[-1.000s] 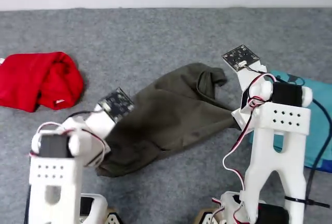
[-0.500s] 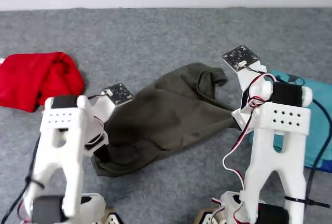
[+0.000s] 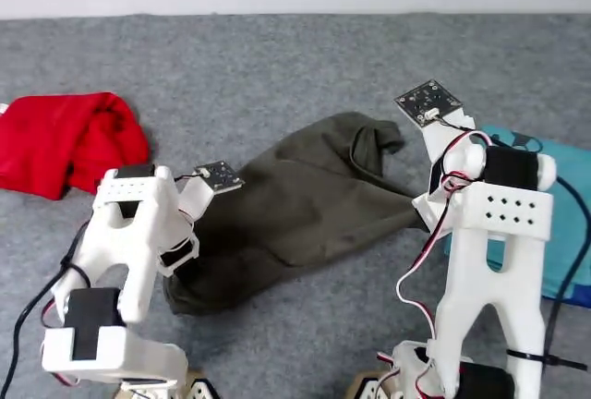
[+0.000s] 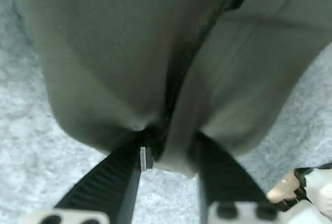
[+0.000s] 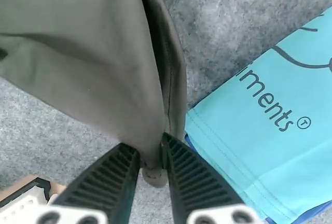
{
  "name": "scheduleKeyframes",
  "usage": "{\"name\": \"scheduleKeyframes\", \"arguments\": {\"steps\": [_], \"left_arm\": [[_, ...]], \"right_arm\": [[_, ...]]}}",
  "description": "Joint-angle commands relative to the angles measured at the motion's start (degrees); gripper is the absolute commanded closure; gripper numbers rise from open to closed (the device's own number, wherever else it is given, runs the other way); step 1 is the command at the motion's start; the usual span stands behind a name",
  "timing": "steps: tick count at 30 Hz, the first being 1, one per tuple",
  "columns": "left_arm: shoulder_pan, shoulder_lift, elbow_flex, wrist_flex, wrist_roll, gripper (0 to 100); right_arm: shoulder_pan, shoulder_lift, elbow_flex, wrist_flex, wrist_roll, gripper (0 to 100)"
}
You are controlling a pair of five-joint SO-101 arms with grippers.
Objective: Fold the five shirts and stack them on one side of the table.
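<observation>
Olive shirt [image 3: 295, 214] lies mid-tabletop [image 3: 277, 57], crumpled and not yet spread, pinned at its right end.

Left gripper [image 4: 168, 149]: fingers [image 4: 116, 180] closing on a bunched fold at the shirt's near-left end. Right gripper [image 5: 150, 154]: fingers clamped on a seam edge at the shirt's right end, just beside the teal shirt [image 5: 259, 125].

Why, as I read it: two opposite grips let the arms pull the cloth taut and lay it flat before the first fold. The cloth between the grippers is slack with a deep crease down the middle, so it's not tensioned yet. The right grip sits close to the teal shirt, which risks dragging it along.

Other shirts: the red shirt [image 3: 69, 140] is a loose heap at the far left, unfolded. The teal one lies flat at the right edge and looks like the start of the stack. A blue edge shows under it, possibly another shirt; can't confirm from these angles.

Delta vs the earlier high-view frames:
- The left arm has reconfigured: a second ago the gripper was higher up, now it sits just above the tabletop.
- Its wrist board has shifted slightly toward the shirt.
- The shirt's near-left end has bunched up a bit more.
- The right arm has not moved.
- The shirt's right half and collar area are unchanged, as are the red and teal shirts.
</observation>
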Motion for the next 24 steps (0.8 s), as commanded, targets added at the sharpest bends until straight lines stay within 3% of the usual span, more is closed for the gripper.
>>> {"name": "scheduleKeyframes", "arguments": {"steps": [1,6,14,17,20,24], "left_arm": [[0.18,-0.62,-3.38,1.41,0.44,98],[-0.18,-8.00,-7.25,7.21,0.44,99],[-0.35,-31.74,-19.03,12.22,0.79,99],[-0.35,-38.07,-23.87,11.78,2.11,99],[-0.97,-41.05,-28.44,8.53,8.44,99],[-5.71,-41.58,-35.03,1.93,12.57,99]], "right_arm": [[0.75,-2.68,-0.44,0.22,-0.44,98.8],[0.48,-2.86,-2.02,0.66,-0.53,98.8],[0.22,-3.21,-18.73,9.01,-1.32,98.8],[-1.98,-3.47,-22.95,10.15,-1.32,98.8],[-5.58,-4.00,-27.69,10.15,-1.67,98.8],[-11.03,-4.09,-34.64,10.15,-3.43,98.8]]}}
